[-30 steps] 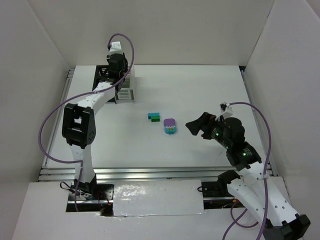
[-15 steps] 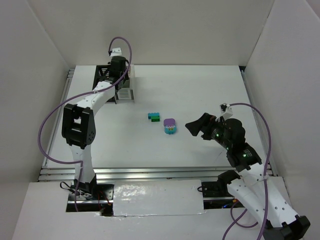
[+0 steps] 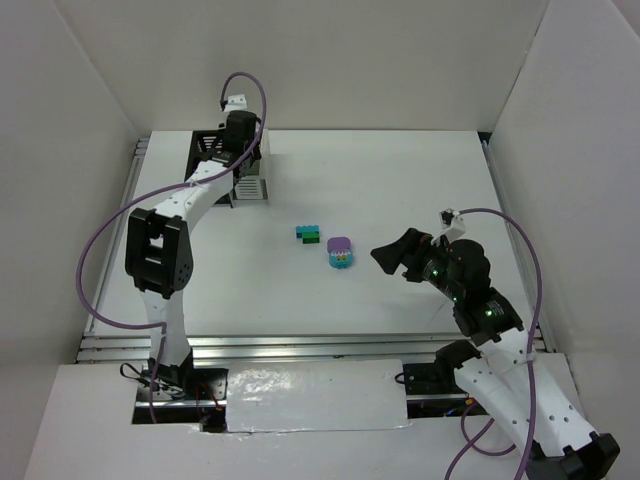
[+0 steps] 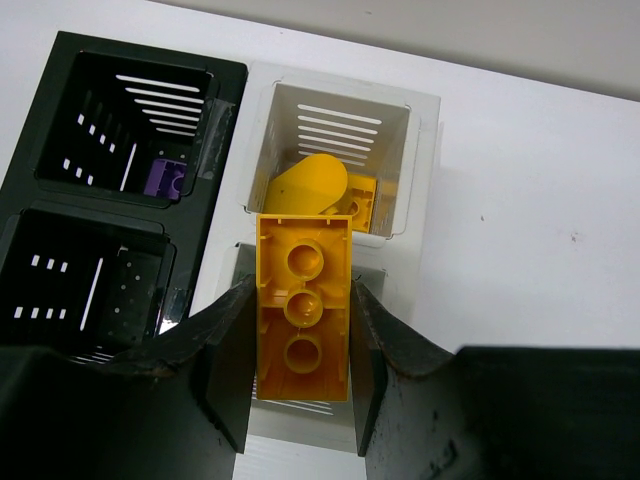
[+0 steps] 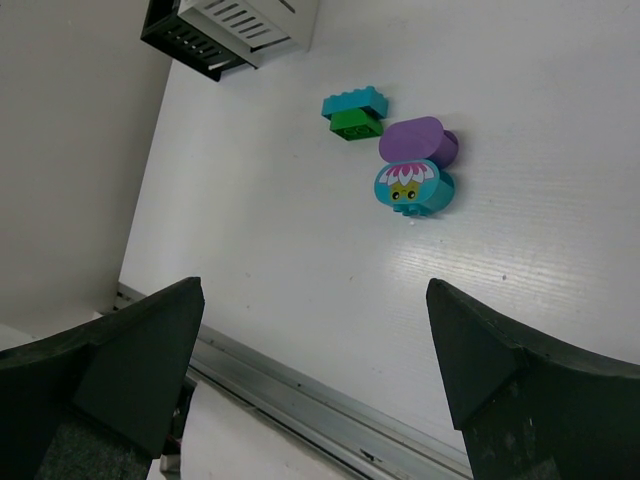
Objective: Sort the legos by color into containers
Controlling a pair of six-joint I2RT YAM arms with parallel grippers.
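Yellow brick (image 4: 303,312), studs facing camera, long axis running along left claw (image 4: 302,298).

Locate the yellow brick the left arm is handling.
Left wrist view: the yellow brick is clamped in the left gripper, hovering over the near white compartment, beside the far white compartment holding other yellow pieces.

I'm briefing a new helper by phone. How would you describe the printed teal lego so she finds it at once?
Near the middle of the white table lie two clusters of plastic legos. In the right-hand cluster, the rounded teal lego sits against a rounded purple lego. Only it bears a printed pink-and-white flower; the stacked teal and green bricks to its left are plain.
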